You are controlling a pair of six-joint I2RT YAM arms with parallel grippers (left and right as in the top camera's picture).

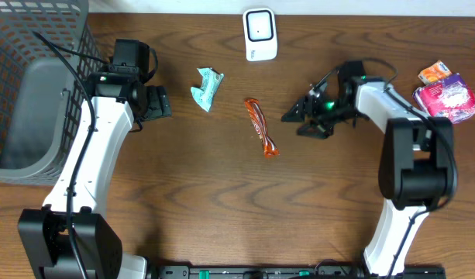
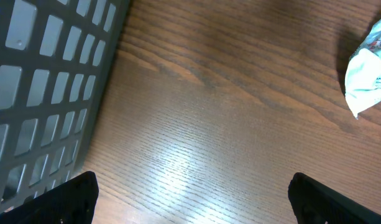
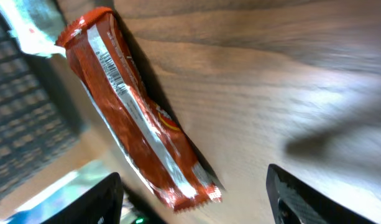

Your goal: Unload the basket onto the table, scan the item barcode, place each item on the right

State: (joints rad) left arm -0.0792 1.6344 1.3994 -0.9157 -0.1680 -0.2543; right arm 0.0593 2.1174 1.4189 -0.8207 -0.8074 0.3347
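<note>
R gripper (image 1: 297, 116) hangs right of centre over the table (image 1: 191, 209), jaws spread wide, nothing clamped. In its wrist view the two dark fingers (image 3: 106, 199) show at the lower corners. The red-orange snack bar (image 3: 131, 118) lies flat on the wood, its crimped lower end betw them, nearer the finger at frame left. It doesn't seem to touch either finger. A silver seam w/ fine print runs along the bar, too blurred to say if that's the barcode. From overhead the bar lies near table centre, slightly tilted, just left of the R gripper tips.

L gripper (image 1: 156, 102) is at the left side, beside the gray mesh basket (image 1: 20, 46). Its jaws are spread fully and empty, w/ bare wood under them in the wrist view. A teal-white wrapper (image 1: 208, 87) lies betw L gripper and the bar, apart from both. The white barcode scanner (image 1: 260, 35) sits at the far edge, centre, well apart from the bar. A pink packet (image 1: 452, 97) and a small orange packet (image 1: 433, 72) sit at far right, just beside each other.
</note>
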